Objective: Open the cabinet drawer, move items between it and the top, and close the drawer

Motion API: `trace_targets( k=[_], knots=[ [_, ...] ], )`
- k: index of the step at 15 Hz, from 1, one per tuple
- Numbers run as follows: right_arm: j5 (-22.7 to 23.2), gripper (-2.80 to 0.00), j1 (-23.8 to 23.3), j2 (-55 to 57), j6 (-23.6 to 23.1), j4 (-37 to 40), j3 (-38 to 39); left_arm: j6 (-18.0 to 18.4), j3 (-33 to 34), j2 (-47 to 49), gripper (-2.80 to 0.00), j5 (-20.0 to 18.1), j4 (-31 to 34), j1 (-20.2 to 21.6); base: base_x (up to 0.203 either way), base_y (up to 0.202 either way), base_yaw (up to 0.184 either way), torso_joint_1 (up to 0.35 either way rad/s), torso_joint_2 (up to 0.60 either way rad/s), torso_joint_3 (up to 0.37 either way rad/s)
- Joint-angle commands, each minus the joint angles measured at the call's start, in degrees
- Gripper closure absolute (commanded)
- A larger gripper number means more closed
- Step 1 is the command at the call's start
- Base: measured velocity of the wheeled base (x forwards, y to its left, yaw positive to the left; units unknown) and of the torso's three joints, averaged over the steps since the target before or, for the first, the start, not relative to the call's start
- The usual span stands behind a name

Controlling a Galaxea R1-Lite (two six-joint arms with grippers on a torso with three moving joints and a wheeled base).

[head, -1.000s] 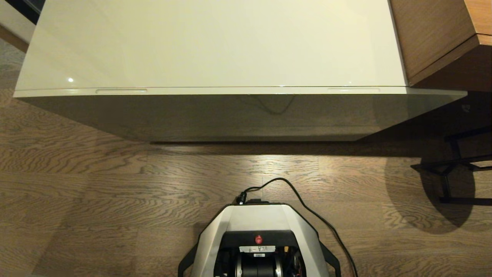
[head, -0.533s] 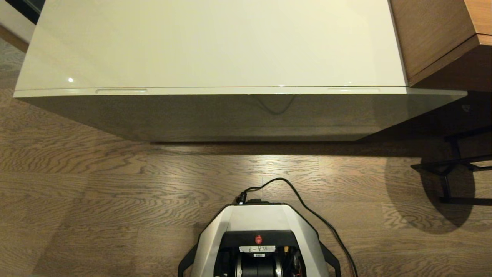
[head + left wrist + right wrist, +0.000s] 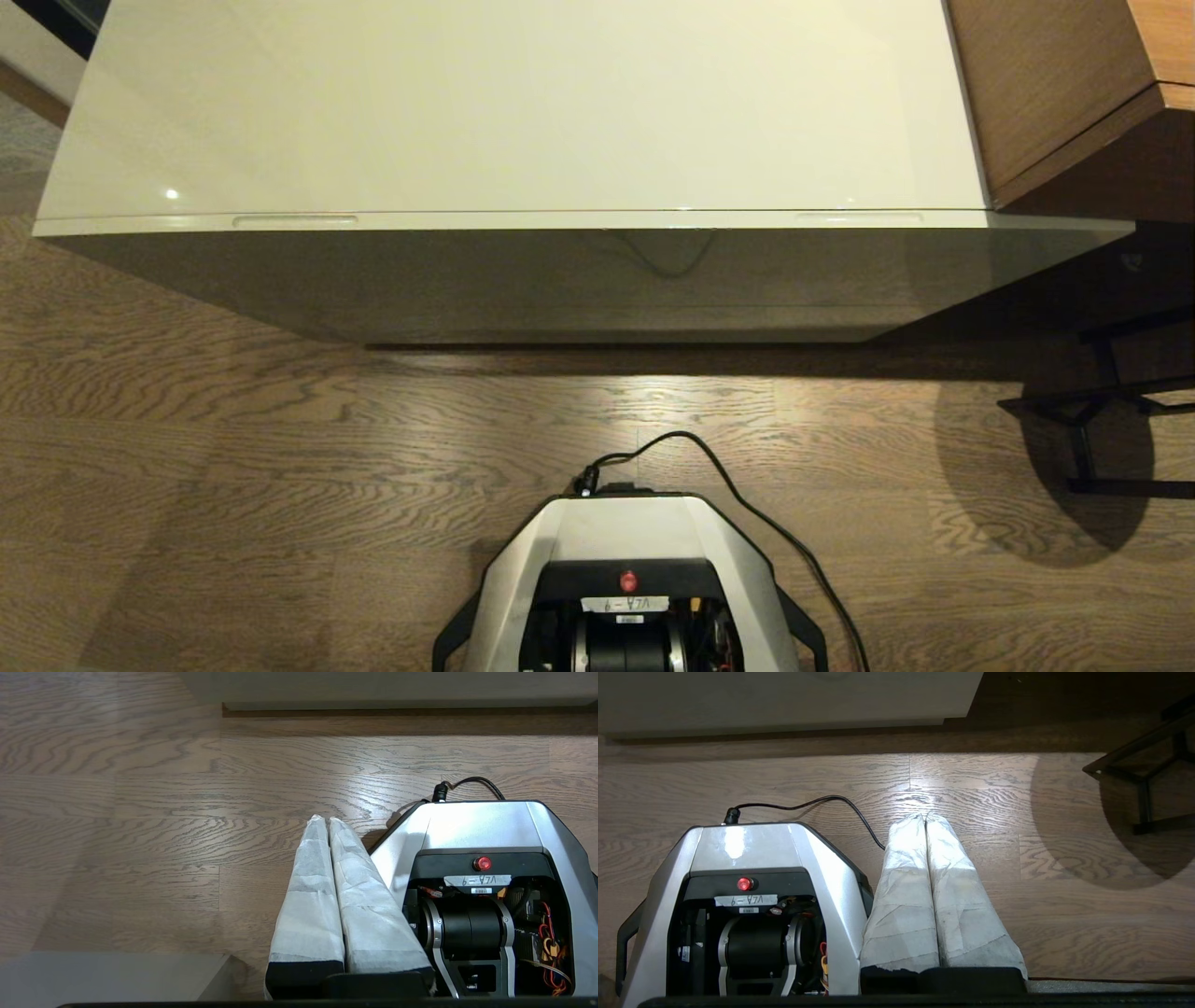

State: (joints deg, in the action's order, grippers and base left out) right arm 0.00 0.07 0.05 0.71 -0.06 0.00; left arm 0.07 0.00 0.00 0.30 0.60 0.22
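The wide glossy beige-grey cabinet drawer [image 3: 579, 280] sits pushed in under the glossy cream-white worktop [image 3: 523, 103]. Left gripper [image 3: 328, 820] and right gripper [image 3: 924, 817] hang beside the silver robot base [image 3: 625, 532] over wooden floor [image 3: 233, 448], white-wrapped fingers pressed together, seemingly empty.

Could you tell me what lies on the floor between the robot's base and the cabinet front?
Only the black cable looping from the base; otherwise bare wooden floor up to the cabinet drawer, as the head view shows.

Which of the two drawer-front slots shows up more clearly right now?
The slot on the robot's left; its oblong outline is crisp, while the right slot looks faint. The cabinet drawer is closed.
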Motion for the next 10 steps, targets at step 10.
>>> trace_targets(
  k=[10],
  knots=[
    [0.0,0.00,0.0,0.0,0.0,0.0,0.1,0.0,0.0,0.1,0.00,0.0,0.0,0.0,0.000,0.000,0.000,0.000,0.00,0.000]
  ],
)
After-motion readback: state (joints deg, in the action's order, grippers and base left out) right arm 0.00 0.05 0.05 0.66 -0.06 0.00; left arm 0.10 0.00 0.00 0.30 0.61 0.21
